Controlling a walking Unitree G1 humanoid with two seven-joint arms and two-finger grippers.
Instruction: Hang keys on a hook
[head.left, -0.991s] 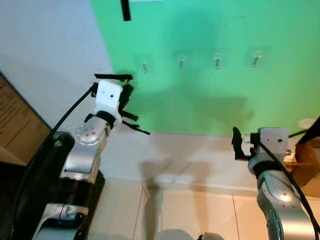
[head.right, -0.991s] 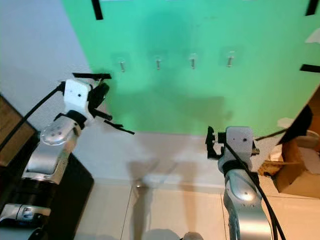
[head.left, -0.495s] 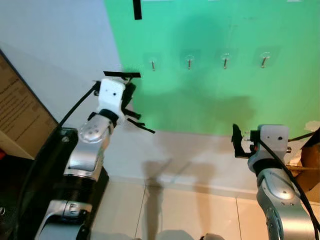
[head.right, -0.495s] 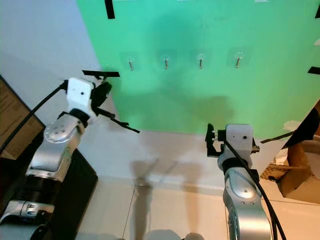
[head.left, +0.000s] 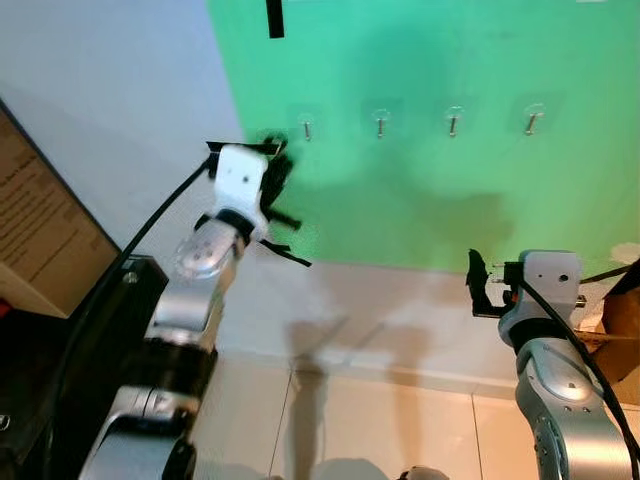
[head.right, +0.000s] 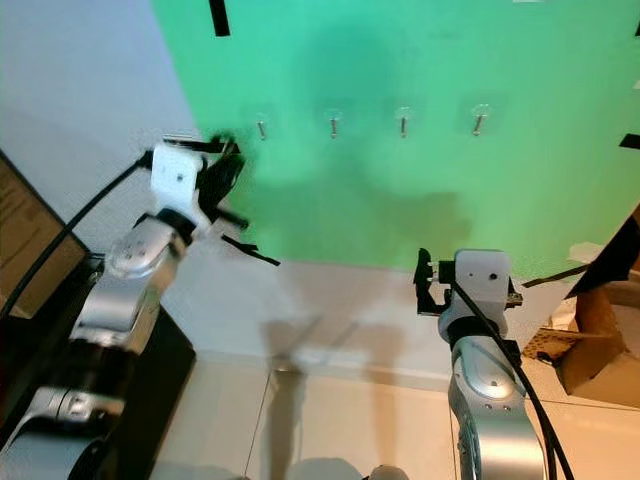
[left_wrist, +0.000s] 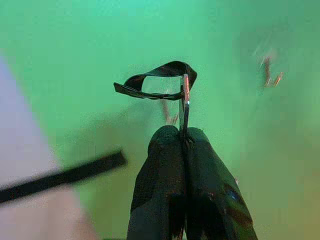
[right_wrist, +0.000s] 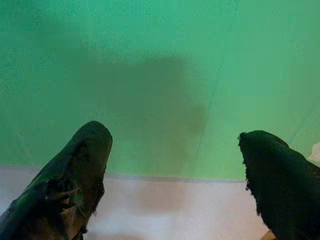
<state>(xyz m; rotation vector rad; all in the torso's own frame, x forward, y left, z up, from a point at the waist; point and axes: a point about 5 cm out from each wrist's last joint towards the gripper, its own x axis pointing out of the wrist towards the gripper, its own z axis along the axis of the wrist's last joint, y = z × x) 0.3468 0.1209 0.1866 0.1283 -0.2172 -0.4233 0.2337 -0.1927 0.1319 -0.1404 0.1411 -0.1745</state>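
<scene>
Four small metal hooks are stuck in a row on the green wall; the leftmost hook (head.left: 307, 127) is nearest my left arm, and the others run right to the last hook (head.left: 531, 118). My left gripper (head.left: 276, 176) is raised close to the wall, just below and left of the leftmost hook. In the left wrist view the left gripper (left_wrist: 182, 132) is shut on a silver key (left_wrist: 185, 97) with a black loop (left_wrist: 150, 83) at its top. A black strip of tape is stuck to the wall below the hand. My right gripper (head.left: 479, 286) is held low with its fingers (right_wrist: 85, 165) open and nothing between them.
A cardboard box (head.left: 40, 235) stands at the left and torn cardboard (head.left: 622, 325) at the right. A strip of black tape (head.left: 275, 18) holds the green sheet up. Below the wall runs a pale skirting and tiled floor (head.left: 380, 430).
My left gripper has moved right and closer to the wall with the key, toward the leftmost hook. The camera shifted earlier on. The right arm has stayed put.
</scene>
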